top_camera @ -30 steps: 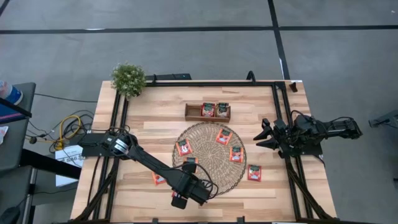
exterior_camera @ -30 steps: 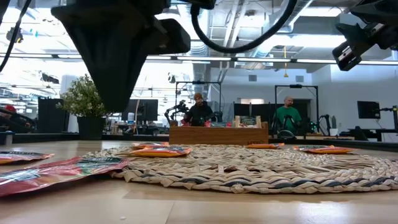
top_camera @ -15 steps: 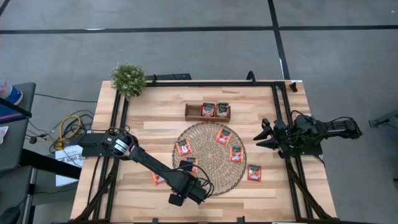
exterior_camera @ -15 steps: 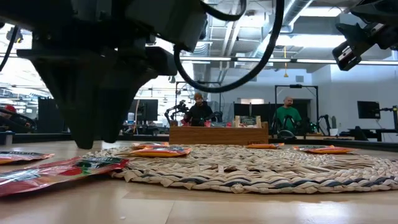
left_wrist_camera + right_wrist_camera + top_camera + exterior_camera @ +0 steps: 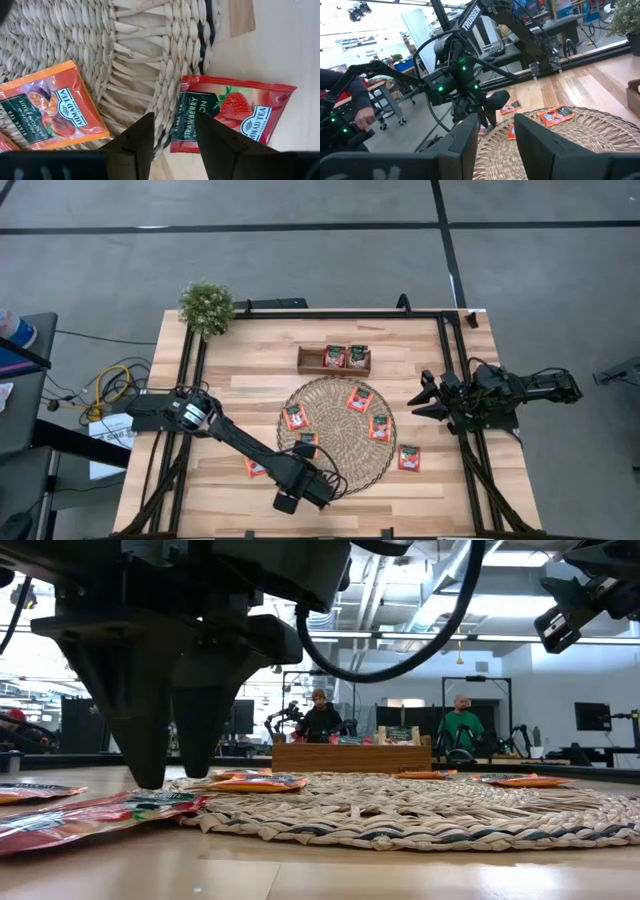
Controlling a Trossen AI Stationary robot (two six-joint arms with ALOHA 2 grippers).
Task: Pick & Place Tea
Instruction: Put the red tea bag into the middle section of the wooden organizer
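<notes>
We find the strawberry sachet (image 5: 231, 119) lying flat on the bare wood with one end tucked at the rim of the woven mat (image 5: 140, 65); it is slightly longer than wide, and in the left wrist view its long axis runs out from the mat rim onto the wood; its dark panel reads STRAWBERRY above an AHMAD TEA mark, beside a printed strawberry. Just beside it, wholly on the mat, lies an orange sachet (image 5: 47, 111) marked AHMAD TEA, tilted relative to the red one. The left gripper (image 5: 174, 131) hangs directly over the mat rim next to the strawberry sachet, its two fingers parted by a narrow gap and gripping nothing; in the low view its fingertips (image 5: 150, 755) stand just above the sachet (image 5: 95, 817); a second ago those fingers were pressed together as one wedge, so they have spread since. From above we see further sachets on the mat (image 5: 337, 432), two in the wooden tray (image 5: 334, 361) and two on the wood (image 5: 409, 457). The right gripper (image 5: 420, 401) waits above the table's right edge, its fingers somewhat apart and empty, unchanged.
</notes>
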